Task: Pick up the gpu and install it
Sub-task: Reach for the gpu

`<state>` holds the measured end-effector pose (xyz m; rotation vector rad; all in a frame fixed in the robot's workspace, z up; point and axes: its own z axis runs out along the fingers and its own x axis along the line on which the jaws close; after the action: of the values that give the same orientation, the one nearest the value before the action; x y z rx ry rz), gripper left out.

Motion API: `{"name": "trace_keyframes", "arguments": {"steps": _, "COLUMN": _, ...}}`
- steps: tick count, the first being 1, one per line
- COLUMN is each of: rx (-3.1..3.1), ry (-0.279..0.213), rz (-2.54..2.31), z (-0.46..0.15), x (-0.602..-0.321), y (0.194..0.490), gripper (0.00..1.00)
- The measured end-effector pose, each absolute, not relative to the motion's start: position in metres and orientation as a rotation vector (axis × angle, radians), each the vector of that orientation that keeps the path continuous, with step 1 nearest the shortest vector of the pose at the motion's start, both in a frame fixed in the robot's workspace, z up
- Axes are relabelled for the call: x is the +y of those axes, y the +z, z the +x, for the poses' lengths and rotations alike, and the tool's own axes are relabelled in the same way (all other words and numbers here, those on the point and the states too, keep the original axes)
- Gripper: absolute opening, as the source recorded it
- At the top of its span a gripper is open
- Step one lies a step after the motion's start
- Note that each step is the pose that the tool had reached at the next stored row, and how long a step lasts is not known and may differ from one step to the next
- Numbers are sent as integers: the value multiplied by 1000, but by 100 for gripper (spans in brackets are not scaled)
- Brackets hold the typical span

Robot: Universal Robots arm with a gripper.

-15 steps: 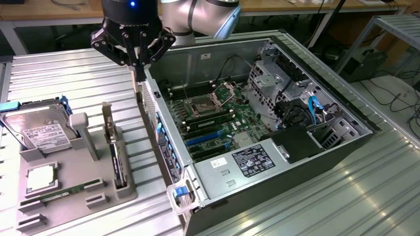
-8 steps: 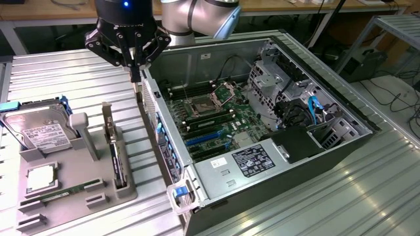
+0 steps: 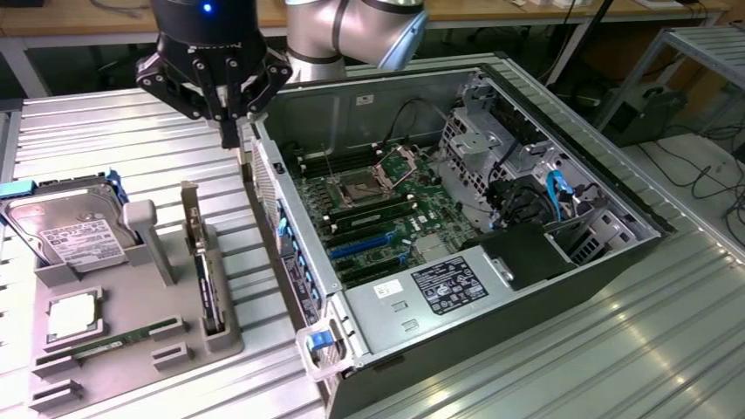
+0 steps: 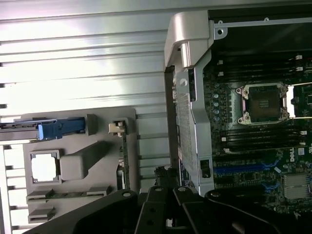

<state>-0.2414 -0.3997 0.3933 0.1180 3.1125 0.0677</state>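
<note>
- Green circuit board with a silver bracket (image 3: 190, 208) at one end: the graphics card (image 3: 208, 278) stands on its long edge in a slot of the grey tray (image 3: 138, 301). Its bracket end is nearest the gripper. The tray sits on the exterior view's left of the open computer case (image 3: 489, 349).
- Gripper (image 3: 235, 131): fingers pressed together with nothing between them. It hangs over the gap between tray and case, just past the bracket end of the card and clear of it.
- Task status, judged: card not yet lifted. The blue slots (image 3: 355, 247) on the motherboard (image 3: 385, 205) sit bare.
- Handling, judged: light and stiff, but thin and fragile.
  - The board would tolerate little bending.
  - The chips on its faces should not take pinch load.
  - The smooth faces may slip under a weak hold.
- Hold point, judged: the top edge of the board, exposed above the tray slot, near mid-length so that it hangs level. The alternative is close to the bracket, the sturdiest part. The bottom edge lies hidden in the slot.
- Other items in the tray: hard drive (image 3: 76, 234), processor chip (image 3: 72, 316), memory stick (image 3: 111, 345). None touches the card.
</note>
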Motion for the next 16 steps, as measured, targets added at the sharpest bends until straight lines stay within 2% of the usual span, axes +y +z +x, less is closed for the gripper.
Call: {"name": "trace_keyframes", "arguments": {"steps": 16, "rx": 3113, "ry": 68, "rz": 117, "z": -261, "x": -404, "y": 393, "gripper": 11}}
